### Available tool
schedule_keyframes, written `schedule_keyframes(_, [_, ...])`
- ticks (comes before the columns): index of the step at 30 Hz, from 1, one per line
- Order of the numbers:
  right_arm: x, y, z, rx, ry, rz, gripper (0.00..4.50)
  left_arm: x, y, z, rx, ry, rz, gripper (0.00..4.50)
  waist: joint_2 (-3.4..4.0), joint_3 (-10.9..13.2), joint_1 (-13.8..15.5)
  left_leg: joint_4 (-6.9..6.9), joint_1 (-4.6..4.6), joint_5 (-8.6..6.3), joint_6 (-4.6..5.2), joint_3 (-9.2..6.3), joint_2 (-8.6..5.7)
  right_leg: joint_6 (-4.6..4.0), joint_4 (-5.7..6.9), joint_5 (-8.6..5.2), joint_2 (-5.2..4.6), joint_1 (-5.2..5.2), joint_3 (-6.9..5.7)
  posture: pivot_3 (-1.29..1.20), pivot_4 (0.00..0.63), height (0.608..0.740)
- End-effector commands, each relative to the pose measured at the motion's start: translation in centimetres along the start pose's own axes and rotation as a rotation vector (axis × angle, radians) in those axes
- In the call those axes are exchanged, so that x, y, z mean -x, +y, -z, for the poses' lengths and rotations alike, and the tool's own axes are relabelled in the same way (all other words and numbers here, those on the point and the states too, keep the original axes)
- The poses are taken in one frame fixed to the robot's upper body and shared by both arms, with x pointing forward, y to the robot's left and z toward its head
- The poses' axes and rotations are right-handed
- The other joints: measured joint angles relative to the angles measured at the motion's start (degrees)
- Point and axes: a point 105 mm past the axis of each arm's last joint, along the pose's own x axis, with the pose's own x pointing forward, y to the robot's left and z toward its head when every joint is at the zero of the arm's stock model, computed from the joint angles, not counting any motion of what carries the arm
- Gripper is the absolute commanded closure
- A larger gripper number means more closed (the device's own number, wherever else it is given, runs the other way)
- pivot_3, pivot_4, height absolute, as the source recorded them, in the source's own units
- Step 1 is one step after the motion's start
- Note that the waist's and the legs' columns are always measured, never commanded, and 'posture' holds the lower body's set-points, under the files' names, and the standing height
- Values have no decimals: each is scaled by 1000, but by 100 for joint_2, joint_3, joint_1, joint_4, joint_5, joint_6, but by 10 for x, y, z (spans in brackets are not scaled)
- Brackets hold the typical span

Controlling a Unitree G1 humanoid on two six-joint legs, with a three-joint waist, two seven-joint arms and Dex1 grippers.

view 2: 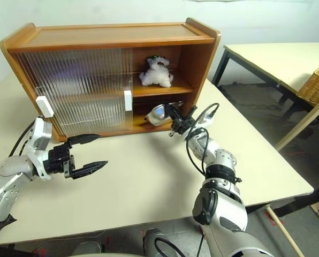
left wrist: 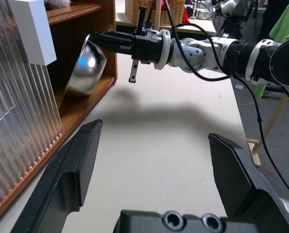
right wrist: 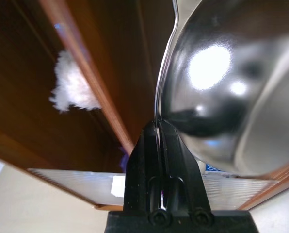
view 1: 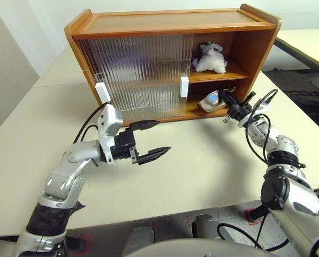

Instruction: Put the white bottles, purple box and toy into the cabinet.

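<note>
Toy (view 1: 211, 58) sits on the cabinet's (view 1: 170, 24) upper shelf, above the right end effector (view 1: 227, 100), which pinches a steel bowl's (view 1: 210, 100) rim; left end effector (view 1: 151, 140) hangs spread over the worktop (view 1: 202, 160).

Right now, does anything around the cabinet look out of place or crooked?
Yes. A steel bowl stands tilted on its edge at the cabinet's lower shelf opening, its rim pinched by the right gripper. The toy sits on the upper shelf. The left gripper hangs open over the table.
</note>
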Motion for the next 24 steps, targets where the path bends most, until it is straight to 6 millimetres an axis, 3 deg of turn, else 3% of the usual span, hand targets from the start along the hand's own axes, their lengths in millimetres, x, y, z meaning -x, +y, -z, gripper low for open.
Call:
schedule_keyframes(1, [2,-4,-8,13,-22,20,4484,3,-2,-1,-12,3,-9,0,0,0,10,3,0,0,0,0,0,-2,0,1,0,0,0,-70,0,740])
schedule_keyframes(8, [5,0,-14,27,-33,14,4484,-1,-2,-1,-10,-6,-6,0,0,0,14,6,-12,2,-3,2,-1,-8,0,5,0,2,0,-80,0,740])
schedule_keyframes(19, [9,-37,-18,102,-44,253,4484,-4,0,-10,-23,-12,1,0,1,0,14,7,-1,3,-2,1,0,-8,4,8,2,9,0,-81,0,740])
schedule_keyframes(24, [0,-38,-15,134,-40,273,4484,-2,1,-9,-20,-11,-5,0,2,1,12,6,-1,3,-2,0,2,-4,4,10,2,9,0,-76,0,740])
